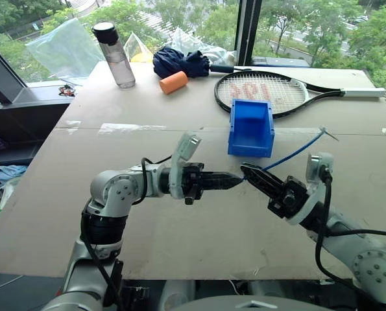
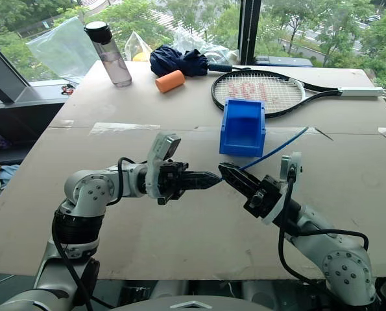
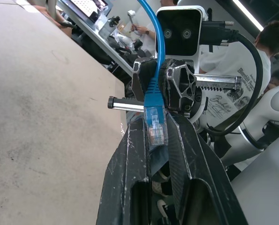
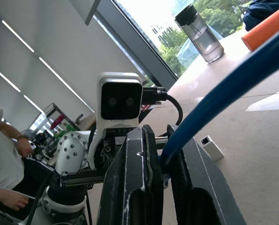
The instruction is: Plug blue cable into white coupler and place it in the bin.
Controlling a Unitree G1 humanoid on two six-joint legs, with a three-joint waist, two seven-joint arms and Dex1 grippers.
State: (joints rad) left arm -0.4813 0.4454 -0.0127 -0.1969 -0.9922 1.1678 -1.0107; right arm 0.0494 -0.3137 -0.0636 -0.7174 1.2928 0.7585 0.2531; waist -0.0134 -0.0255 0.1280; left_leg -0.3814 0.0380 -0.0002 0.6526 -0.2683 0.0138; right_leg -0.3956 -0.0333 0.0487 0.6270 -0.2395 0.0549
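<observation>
Left gripper (image 1: 235, 181) closed on the thin bright-blue network cable's (image 1: 296, 153) clear plug; right gripper (image 1: 248, 172) clamped on that cable; small white plastic coupler block (image 4: 211, 147) on table; box-shaped blue plastic bin (image 1: 251, 128) behind the plug.

1. One cable (image 1: 295, 153), blue.
2. One coupler (image 4: 211, 147), white.
3. One bin (image 1: 251, 127), blue.
4. One racket (image 1: 261, 92).
5. One bottle (image 1: 114, 55), clear with a dark cap.
6. One orange cylinder (image 1: 173, 82).
7. One dark blue bundle of cloth (image 1: 180, 62).
8. Two grippers: left (image 1: 235, 181) and right (image 1: 248, 172).
9. One bench (image 1: 180, 214).
</observation>
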